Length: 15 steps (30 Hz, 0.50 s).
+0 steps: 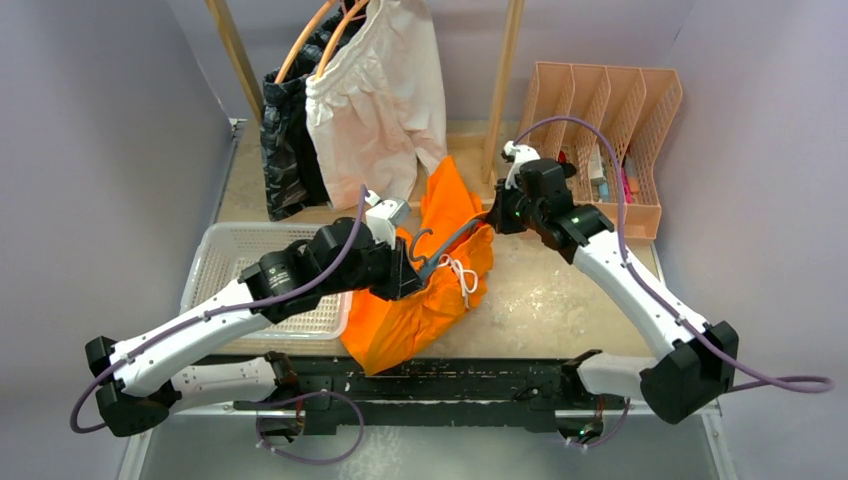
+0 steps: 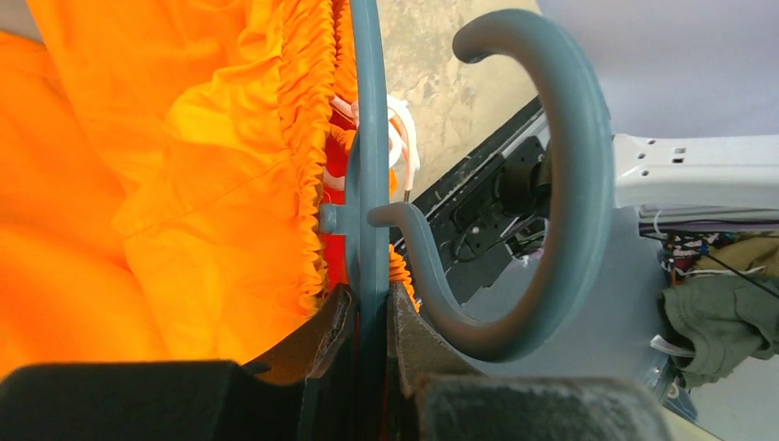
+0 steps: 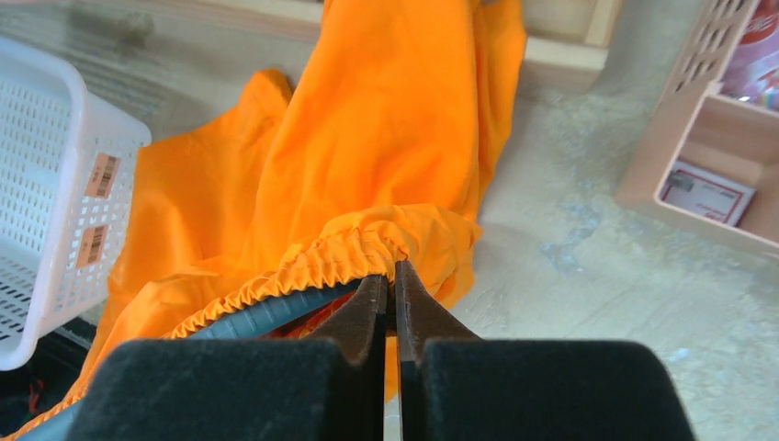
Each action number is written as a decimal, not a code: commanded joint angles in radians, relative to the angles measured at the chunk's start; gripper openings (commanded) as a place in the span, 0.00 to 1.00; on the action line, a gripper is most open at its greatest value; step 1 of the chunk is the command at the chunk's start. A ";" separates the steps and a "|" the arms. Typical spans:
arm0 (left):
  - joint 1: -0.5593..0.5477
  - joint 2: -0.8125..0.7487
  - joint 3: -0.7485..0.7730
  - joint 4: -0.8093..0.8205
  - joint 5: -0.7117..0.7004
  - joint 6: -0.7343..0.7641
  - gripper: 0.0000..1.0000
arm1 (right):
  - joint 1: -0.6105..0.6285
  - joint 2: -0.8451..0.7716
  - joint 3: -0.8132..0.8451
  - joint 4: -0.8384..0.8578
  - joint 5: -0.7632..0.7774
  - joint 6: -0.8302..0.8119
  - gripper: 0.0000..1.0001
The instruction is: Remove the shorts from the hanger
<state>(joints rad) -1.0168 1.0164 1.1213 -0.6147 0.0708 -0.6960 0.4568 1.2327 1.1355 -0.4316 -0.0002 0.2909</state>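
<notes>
Bright orange shorts (image 1: 420, 290) with a white drawstring (image 1: 460, 272) hang on a grey-blue hanger (image 1: 440, 255) held over the table's middle. My left gripper (image 1: 408, 275) is shut on the hanger's bar (image 2: 369, 184), just below its hook (image 2: 560, 184). My right gripper (image 1: 492, 218) is shut on the orange elastic waistband (image 3: 367, 248) at the hanger's end (image 3: 276, 312). White shorts (image 1: 380, 110) and black shorts (image 1: 290, 140) hang on orange hangers on the rack at the back. The camo pair is not in view.
A white mesh basket (image 1: 215, 255) lies on the left under my left arm, also in the right wrist view (image 3: 55, 193). A peach file organiser (image 1: 610, 130) stands at the back right. Wooden rack posts (image 1: 505, 90) rise behind.
</notes>
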 commanded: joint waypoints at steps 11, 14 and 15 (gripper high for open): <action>-0.011 -0.183 0.028 0.013 -0.035 0.012 0.00 | -0.286 0.028 -0.139 0.112 -0.231 0.031 0.00; -0.011 -0.178 0.036 0.009 -0.062 0.018 0.00 | -0.285 0.038 -0.138 0.151 -0.352 -0.017 0.00; -0.010 -0.176 0.039 0.013 -0.069 0.020 0.00 | -0.285 0.023 -0.150 0.162 -0.372 -0.012 0.00</action>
<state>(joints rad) -1.0168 0.9291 1.1007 -0.6506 0.0101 -0.6903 0.2390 1.2385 1.0138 -0.3500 -0.4595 0.3645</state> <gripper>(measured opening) 0.098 0.008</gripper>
